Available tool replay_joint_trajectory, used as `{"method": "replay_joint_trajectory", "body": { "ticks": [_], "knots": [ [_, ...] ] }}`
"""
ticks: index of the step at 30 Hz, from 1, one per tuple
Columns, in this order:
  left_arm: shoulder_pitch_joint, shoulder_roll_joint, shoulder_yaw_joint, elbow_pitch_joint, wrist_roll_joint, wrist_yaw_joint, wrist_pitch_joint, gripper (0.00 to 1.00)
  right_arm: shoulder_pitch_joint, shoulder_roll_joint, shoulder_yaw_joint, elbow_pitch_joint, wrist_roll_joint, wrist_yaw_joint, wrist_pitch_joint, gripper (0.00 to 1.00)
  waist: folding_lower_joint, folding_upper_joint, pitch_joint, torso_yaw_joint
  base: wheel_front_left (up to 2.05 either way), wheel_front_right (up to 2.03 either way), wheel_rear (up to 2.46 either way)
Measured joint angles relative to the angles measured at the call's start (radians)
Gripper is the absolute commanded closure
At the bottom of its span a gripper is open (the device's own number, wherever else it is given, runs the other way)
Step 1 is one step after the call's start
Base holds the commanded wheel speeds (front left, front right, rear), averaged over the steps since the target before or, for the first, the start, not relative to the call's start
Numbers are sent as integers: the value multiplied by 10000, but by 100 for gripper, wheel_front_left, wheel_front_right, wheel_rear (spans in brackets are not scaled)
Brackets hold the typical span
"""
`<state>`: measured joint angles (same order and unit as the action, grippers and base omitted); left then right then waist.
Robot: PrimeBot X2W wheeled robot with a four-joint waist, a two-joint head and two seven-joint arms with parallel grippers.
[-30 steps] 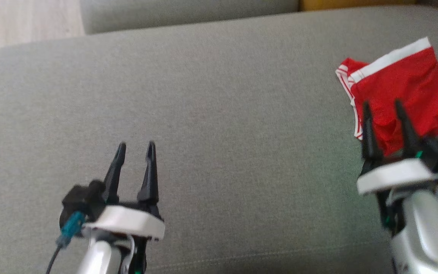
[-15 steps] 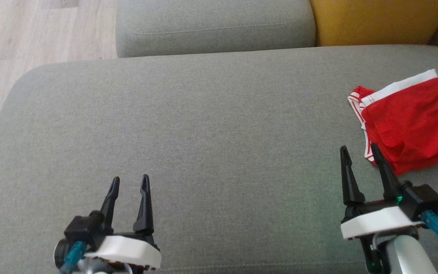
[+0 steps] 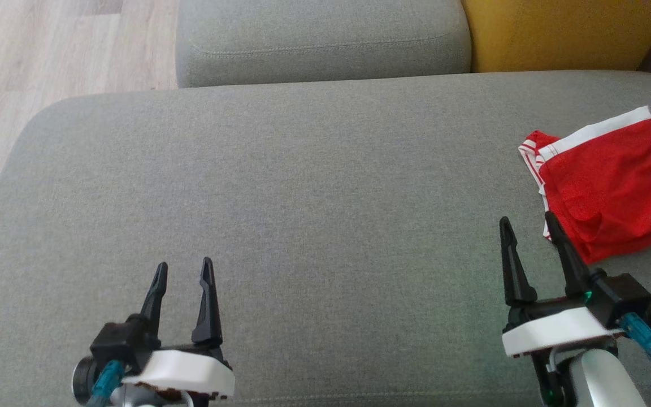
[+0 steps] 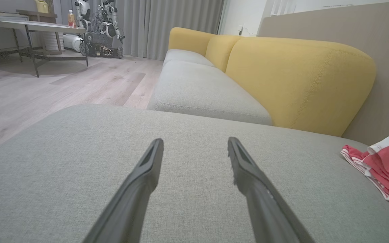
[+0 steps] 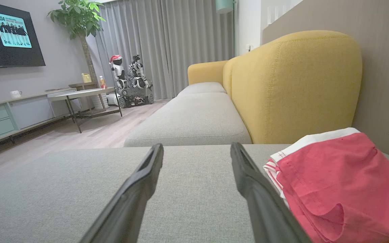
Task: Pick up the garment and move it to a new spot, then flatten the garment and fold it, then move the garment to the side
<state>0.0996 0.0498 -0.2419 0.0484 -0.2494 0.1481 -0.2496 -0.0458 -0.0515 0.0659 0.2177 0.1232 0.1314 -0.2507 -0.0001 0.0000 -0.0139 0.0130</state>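
The garment (image 3: pixel 608 186) is a pair of red shorts with white trim, folded and lying at the right side of the grey cushion (image 3: pixel 303 198). It also shows at the right edge of the left wrist view, garment (image 4: pixel 387 165), and at the lower right of the right wrist view, garment (image 5: pixel 336 182). My right gripper (image 3: pixel 526 223) stands open just left of and short of the garment, apart from it, with nothing between its fingers. My left gripper (image 3: pixel 184 268) is open and empty over the cushion's front left.
A second grey seat cushion (image 3: pixel 320 39) lies beyond the first, with a yellow backrest (image 3: pixel 563 31) at the far right. Wooden floor (image 3: pixel 37 51) runs along the cushion's left edge. A table (image 5: pixel 79 96) and another robot (image 5: pixel 130 81) stand far across the room.
The head camera tilted, bringing more of the far cushion and backrest into sight. My right gripper drew back from over the garment, which stays where it lay. My left gripper drew back too.
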Motion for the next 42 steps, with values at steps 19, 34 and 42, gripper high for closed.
{"method": "replay_joint_trajectory", "body": {
  "ticks": [19, 34, 42],
  "knots": [
    [155, -4, 318, -17, -656, -767, 27, 100, 2, 4, 186, 144, 0, 0, 6, 100, 0, 0, 47, -27, 0, 0, 0],
    [591, 2, 316, 828, -1894, -871, 280, 100, 560, 15, 178, 836, 1360, 0, 242, 100, 0, 0, 61, -38, 0, 0, 0],
    [449, 21, 422, 930, -2773, -972, 456, 100, 559, 13, 90, 832, 2362, 0, 464, 100, 0, 0, 68, -45, 0, 0, 0]
  ]
}}
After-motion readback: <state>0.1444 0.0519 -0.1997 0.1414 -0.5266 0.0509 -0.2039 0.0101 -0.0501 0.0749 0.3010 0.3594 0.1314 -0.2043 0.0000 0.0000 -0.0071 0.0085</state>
